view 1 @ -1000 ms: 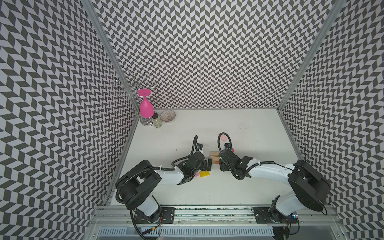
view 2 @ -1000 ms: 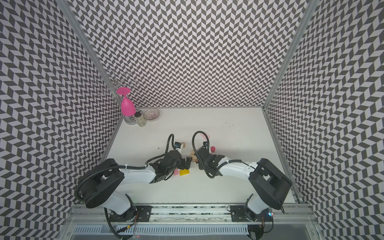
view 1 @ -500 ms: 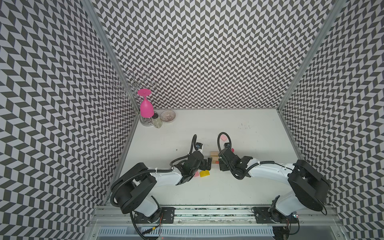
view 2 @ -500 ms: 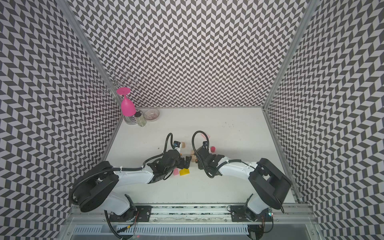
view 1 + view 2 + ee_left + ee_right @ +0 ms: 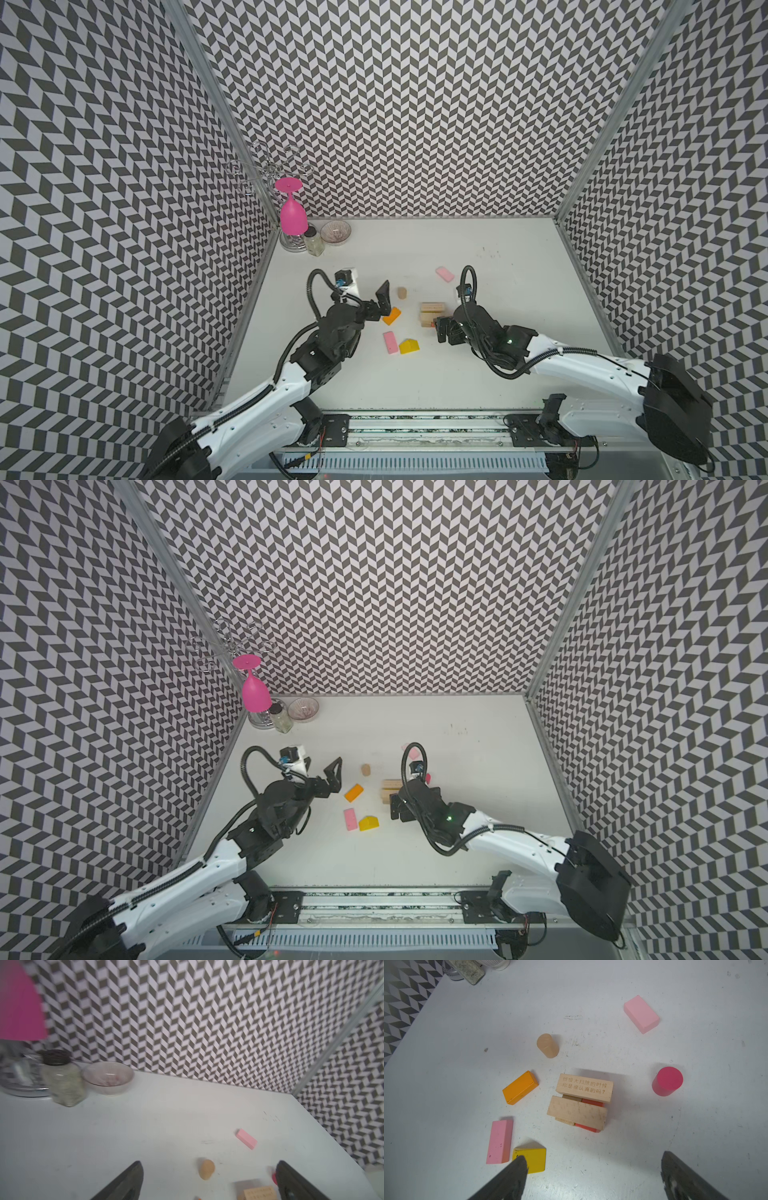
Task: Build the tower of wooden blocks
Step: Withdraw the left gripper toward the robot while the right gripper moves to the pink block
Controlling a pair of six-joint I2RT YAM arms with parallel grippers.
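Left gripper [image 5: 380, 305] and right gripper [image 5: 592, 1157] gape wide, empty; best take the orange block [image 5: 520, 1087] across its width, sparing the tower [image 5: 581, 1101]

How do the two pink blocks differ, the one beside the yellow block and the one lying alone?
The near pink block is longer, narrower and a stronger pink; the lone pink block is shorter, broader and paler. The near one lies beside the yellow block; the lone one lies apart, beyond the tan stack. Both lie flat on the table, unheld.
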